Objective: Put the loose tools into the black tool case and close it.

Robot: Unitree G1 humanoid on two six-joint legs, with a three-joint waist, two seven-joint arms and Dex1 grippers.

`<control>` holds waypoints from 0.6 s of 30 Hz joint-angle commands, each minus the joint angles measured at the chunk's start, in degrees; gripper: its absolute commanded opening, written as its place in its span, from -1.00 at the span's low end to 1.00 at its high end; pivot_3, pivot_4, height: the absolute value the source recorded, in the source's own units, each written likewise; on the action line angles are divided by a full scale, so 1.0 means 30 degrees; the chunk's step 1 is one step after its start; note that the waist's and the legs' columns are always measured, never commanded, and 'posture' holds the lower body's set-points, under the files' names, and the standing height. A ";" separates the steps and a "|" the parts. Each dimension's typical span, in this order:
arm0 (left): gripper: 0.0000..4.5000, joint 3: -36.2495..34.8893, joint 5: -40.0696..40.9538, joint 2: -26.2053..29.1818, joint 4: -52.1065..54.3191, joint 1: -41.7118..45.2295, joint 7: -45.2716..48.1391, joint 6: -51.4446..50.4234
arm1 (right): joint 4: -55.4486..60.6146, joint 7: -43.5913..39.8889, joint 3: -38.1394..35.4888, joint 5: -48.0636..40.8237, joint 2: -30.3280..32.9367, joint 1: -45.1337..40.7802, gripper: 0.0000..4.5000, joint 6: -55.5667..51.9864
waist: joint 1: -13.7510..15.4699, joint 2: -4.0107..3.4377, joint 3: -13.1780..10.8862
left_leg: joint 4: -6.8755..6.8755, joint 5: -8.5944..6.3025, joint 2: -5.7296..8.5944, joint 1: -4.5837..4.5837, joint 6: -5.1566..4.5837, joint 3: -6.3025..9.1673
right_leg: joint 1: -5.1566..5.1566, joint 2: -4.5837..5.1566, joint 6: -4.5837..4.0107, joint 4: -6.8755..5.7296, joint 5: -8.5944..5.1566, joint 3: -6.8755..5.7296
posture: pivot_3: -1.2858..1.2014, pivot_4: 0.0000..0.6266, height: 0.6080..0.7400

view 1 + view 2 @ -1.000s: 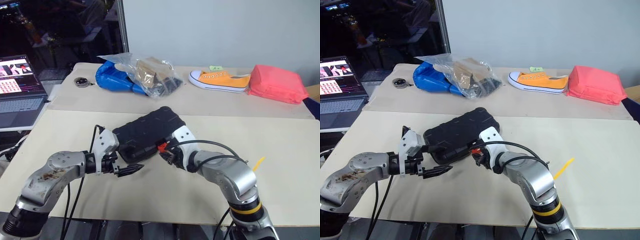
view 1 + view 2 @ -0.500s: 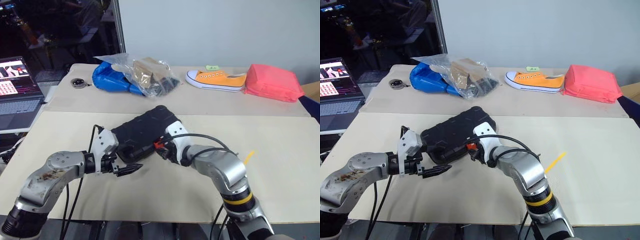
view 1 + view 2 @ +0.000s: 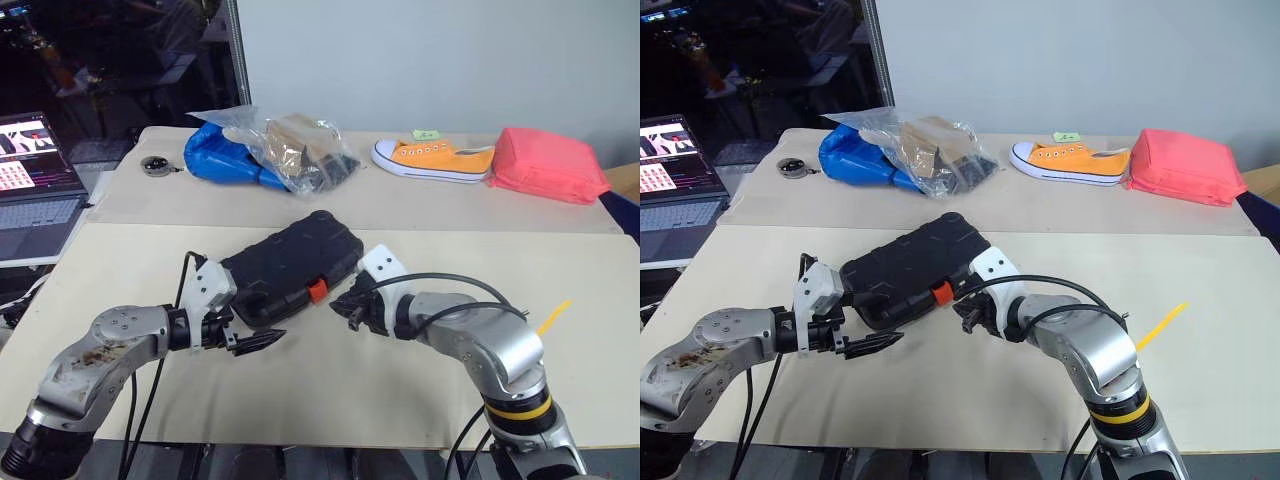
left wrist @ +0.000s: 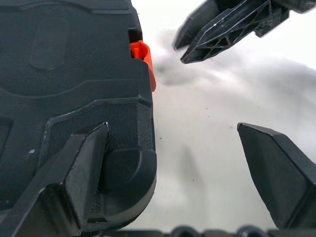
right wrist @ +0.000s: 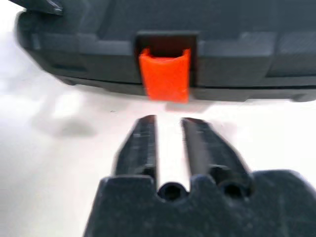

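1. Black tool case (image 3: 292,265) lying closed near the middle of the cream counter (image 3: 400,390), ribbed shell up, orange latch (image 3: 317,291) on the edge facing the robot and still sticking out from the shell.
2. No loose tools seen on the near counter; judged packed inside, though the interior is hidden.
3. Right end effector (image 3: 349,308) just beside the latch, apart from it, fingers drawn together with nothing between them.
4. Left end effector (image 3: 243,330) spread wide at the case's near left corner, one finger (image 4: 74,182) against that corner, the other over bare counter; gripping nothing.
5. Judged nearly finished: the latch still to be pushed shut, then arms clear.
6. Second counter behind, carrying a blue bag (image 3: 225,160) under clear plastic, an orange sneaker (image 3: 432,159) and a pink pouch (image 3: 549,166); open laptop (image 3: 38,180) off the left edge; pale wall behind, dark area at far left.
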State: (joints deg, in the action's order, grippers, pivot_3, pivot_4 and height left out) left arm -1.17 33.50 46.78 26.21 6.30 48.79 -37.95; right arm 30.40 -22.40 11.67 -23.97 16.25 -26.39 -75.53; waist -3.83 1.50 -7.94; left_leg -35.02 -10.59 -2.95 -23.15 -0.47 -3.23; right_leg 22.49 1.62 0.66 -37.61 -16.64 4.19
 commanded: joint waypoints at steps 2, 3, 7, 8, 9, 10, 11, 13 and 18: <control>1.00 0.0550 -0.0095 0.0029 -0.0305 -0.0283 0.0080 -0.0830 | -0.2399 0.1364 0.0610 0.1148 -0.1438 -0.0814 -0.99 0.1882 | 0.0012 0.0000 0.0000 | -0.0007 0.0000 0.0004 -0.0003 0.0000 -0.0001 | 0.0000 0.0005 -0.0002 0.0002 0.0002 0.0002 | 0.03 -0.52 1.00; 1.00 0.0561 -0.0098 0.0025 -0.0316 -0.0262 0.0070 -0.0840 | -0.2827 0.1508 0.0743 0.1395 -0.1569 -0.0941 -0.99 0.2263 | 0.0014 -0.0001 0.0000 | -0.0011 0.0000 0.0011 -0.0009 0.0000 -0.0004 | 0.0001 0.0013 -0.0004 0.0005 0.0004 0.0002 | 0.03 -0.52 1.00; 1.00 0.0623 -0.0102 -0.0060 -0.0302 -0.0195 -0.0020 -0.0894 | -0.4337 0.1465 0.1649 0.2158 -0.1778 -0.1354 -0.99 0.3969 | -0.0011 0.0002 0.0000 | -0.0011 0.0000 0.0016 -0.0013 0.0000 -0.0013 | 0.0002 0.0019 -0.0005 0.0015 0.0008 0.0010 | 0.03 -0.52 1.00; 1.00 0.0609 -0.0105 -0.0077 -0.0293 -0.0205 -0.0045 -0.0907 | -0.3859 0.1215 0.1559 0.1988 -0.1532 -0.1137 -0.99 0.3957 | -0.0005 0.0002 0.0000 | -0.0011 0.0000 0.0014 -0.0009 0.0000 -0.0011 | 0.0002 0.0015 -0.0006 0.0009 0.0008 0.0008 | 0.03 -0.52 1.00; 1.00 0.0590 -0.0102 -0.0092 -0.0283 -0.0215 -0.0072 -0.0926 | -0.3316 0.0949 0.1390 0.1750 -0.1268 -0.0894 -0.99 0.3788 | 0.0009 0.0001 0.0000 | -0.0008 0.0000 0.0008 -0.0009 0.0000 -0.0006 | 0.0003 0.0009 -0.0006 0.0006 0.0008 0.0005 | 0.03 -0.52 1.00; 1.00 0.0558 -0.0085 -0.0123 -0.0264 -0.0236 -0.0116 -0.0954 | -0.2522 0.0388 0.1198 0.1273 -0.0755 -0.0538 -0.99 0.3425 | 0.0023 0.0001 -0.0001 | -0.0008 0.0000 0.0007 -0.0011 0.0000 -0.0005 | 0.0006 0.0009 -0.0006 0.0003 0.0007 0.0002 | 0.03 -0.52 1.00; 1.00 0.0531 -0.0073 -0.0153 -0.0233 -0.0267 -0.0158 -0.0980 | -0.1735 -0.0241 0.1056 0.0745 -0.0187 -0.0192 -0.99 0.3104 | 0.0054 0.0000 -0.0001 | -0.0007 0.0000 0.0008 -0.0012 0.0000 -0.0005 | 0.0006 0.0010 -0.0006 0.0003 0.0007 0.0002 | 0.03 -0.52 1.00; 1.00 0.0504 -0.0083 -0.0220 -0.0136 -0.0408 -0.0227 -0.0995 | -0.0270 -0.1409 0.0503 -0.0432 0.0804 0.0536 -0.99 0.2740 | 0.0134 0.0001 0.0000 | -0.0004 -0.0001 0.0010 -0.0017 0.0001 -0.0006 | -0.0004 0.0019 0.0000 0.0019 0.0004 0.0000 | 0.03 -0.52 1.00; 1.00 0.0581 -0.0113 -0.0375 -0.0028 -0.0545 -0.0316 -0.1037 | -0.0543 -0.1427 -0.1189 -0.1045 0.0132 0.0636 -0.99 0.4784 | 0.0075 0.0002 -0.0001 | 0.0015 -0.0003 0.0007 -0.0007 0.0001 -0.0007 | -0.0012 0.0017 0.0004 0.0036 0.0000 0.0002 | 0.03 -0.52 1.00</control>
State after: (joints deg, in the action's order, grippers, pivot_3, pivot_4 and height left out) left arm -1.32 33.55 45.78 26.85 6.13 47.77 -38.92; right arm 28.46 -27.32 10.70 -26.09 18.30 -23.23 -64.95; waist -3.61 1.51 -7.94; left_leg -34.98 -10.59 -2.93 -23.16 -0.47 -3.24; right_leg 22.45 1.65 0.70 -37.54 -16.65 4.20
